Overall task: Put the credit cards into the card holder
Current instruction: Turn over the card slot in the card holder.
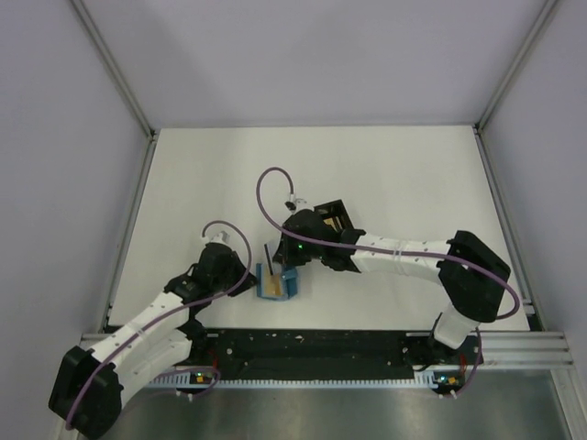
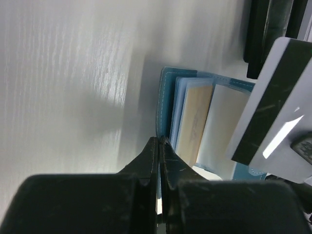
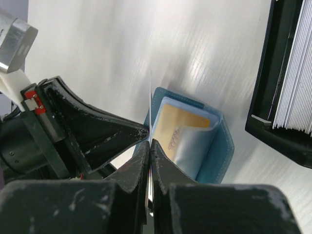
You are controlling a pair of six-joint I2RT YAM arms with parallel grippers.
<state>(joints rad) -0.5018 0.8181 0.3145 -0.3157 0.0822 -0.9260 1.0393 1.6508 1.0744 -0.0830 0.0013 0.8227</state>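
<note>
The teal-blue card holder [image 3: 214, 146] lies open on the white table, with an orange-yellow credit card [image 3: 178, 122] inside a clear sleeve. My left gripper [image 2: 160, 140] is shut on the edge of the holder's left cover [image 2: 165, 102]. My right gripper [image 3: 151, 142] is shut on a white credit card with a black stripe [image 2: 280, 107]. That card stands on edge just above the open holder [image 2: 195, 122]. In the top view both grippers meet at the card holder [image 1: 292, 282]: the left gripper [image 1: 252, 280] on its left, the right gripper [image 1: 292, 266] above it.
A black open-topped tray [image 3: 265, 73] holding a stack of white cards [image 3: 295, 73] stands just beyond the holder, by the right wrist [image 1: 332, 218]. Grey walls and metal rails [image 1: 128, 238] enclose the table on three sides.
</note>
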